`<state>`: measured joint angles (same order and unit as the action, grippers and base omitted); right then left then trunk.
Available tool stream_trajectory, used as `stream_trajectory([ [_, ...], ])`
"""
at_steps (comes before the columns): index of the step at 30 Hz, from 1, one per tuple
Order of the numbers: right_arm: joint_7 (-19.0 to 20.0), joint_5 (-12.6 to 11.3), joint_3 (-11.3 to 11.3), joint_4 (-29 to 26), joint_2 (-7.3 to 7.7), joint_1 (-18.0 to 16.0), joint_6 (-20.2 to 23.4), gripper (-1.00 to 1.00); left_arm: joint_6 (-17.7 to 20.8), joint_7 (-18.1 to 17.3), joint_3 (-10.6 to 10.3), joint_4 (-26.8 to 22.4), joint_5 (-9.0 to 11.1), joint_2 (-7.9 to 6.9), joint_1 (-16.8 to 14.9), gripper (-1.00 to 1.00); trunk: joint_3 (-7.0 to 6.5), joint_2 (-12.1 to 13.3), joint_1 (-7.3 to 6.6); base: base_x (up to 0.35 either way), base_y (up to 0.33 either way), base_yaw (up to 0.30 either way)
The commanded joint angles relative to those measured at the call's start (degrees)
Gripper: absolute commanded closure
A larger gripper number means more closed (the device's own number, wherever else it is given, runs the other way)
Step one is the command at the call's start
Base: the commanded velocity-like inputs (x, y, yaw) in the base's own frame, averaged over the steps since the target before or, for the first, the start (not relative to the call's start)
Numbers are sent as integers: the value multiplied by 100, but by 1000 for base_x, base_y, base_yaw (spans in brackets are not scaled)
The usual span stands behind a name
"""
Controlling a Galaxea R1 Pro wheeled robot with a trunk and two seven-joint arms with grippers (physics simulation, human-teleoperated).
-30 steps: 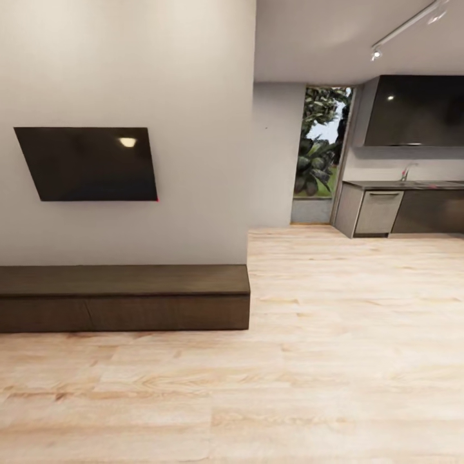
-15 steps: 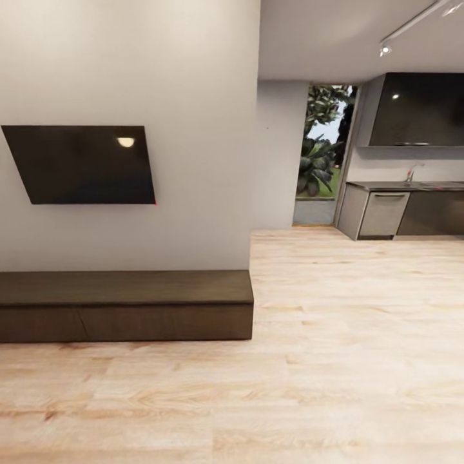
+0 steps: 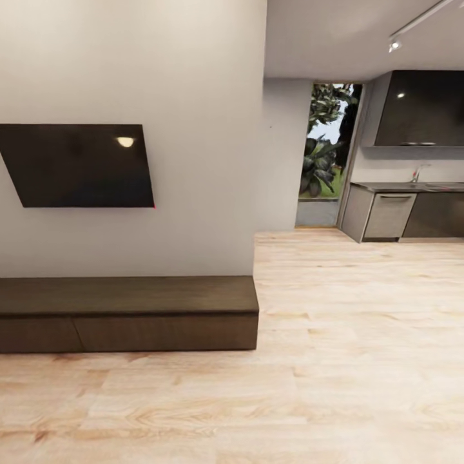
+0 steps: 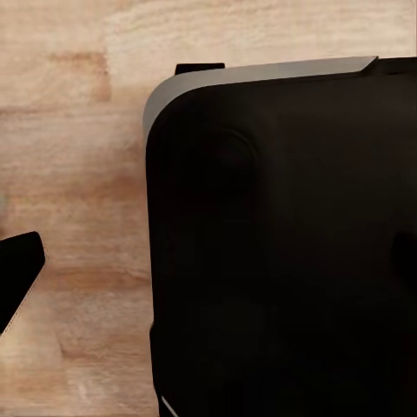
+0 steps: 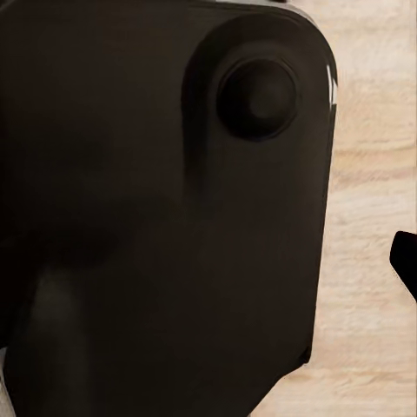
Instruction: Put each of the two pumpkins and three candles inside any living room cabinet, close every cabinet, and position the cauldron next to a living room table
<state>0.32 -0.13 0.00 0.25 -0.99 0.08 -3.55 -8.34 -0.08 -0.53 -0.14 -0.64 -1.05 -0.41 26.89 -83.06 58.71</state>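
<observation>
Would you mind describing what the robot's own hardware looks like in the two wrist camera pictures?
In the left wrist view, a large matt black housing with rounded corners carries a thin grey strip along one edge, and a black tip juts in over the wooden floor. In the right wrist view, a similar black body bears a round raised knob. No cables or markings can be made out.

The head view looks forward and a little down across the room, square onto the wall point(image 3: 193, 129) with the cabinet point(image 3: 129, 312) some way off and the kitchen point(image 3: 412, 187) far beyond at the right. Both wrist views look down at the floor point(image 4: 78, 130) from close by, each largely blocked by what seems to be the robot's dark body point(image 5: 156, 226). All three views share the wood floor.
</observation>
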Motion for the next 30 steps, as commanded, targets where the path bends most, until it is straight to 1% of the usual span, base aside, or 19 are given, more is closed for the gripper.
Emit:
stream_trajectory([
  [1,3,-3,0,2,-11,0,-23,-100,-22,-1,-6,5,-7,-1,-3,-100,4,-2,2,197,65,0],
  [8,3,4,-3,2,-64,0,-23,-100,-68,-1,-8,5,-4,-1,-3,-100,4,-2,2,81,27,0],
  [17,3,5,2,2,-84,0,-23,-100,-109,-1,-9,5,-7,-1,-3,-100,4,-2,2,103,104,0],
  [25,3,18,7,2,-86,-1,-23,-100,-114,-1,-9,5,-14,-1,-3,-100,4,-2,2,159,8,0],
  [30,3,21,2,11,-86,0,-23,-100,-115,-1,-9,5,-16,-1,-3,-100,4,-2,2,190,-79,0],
])
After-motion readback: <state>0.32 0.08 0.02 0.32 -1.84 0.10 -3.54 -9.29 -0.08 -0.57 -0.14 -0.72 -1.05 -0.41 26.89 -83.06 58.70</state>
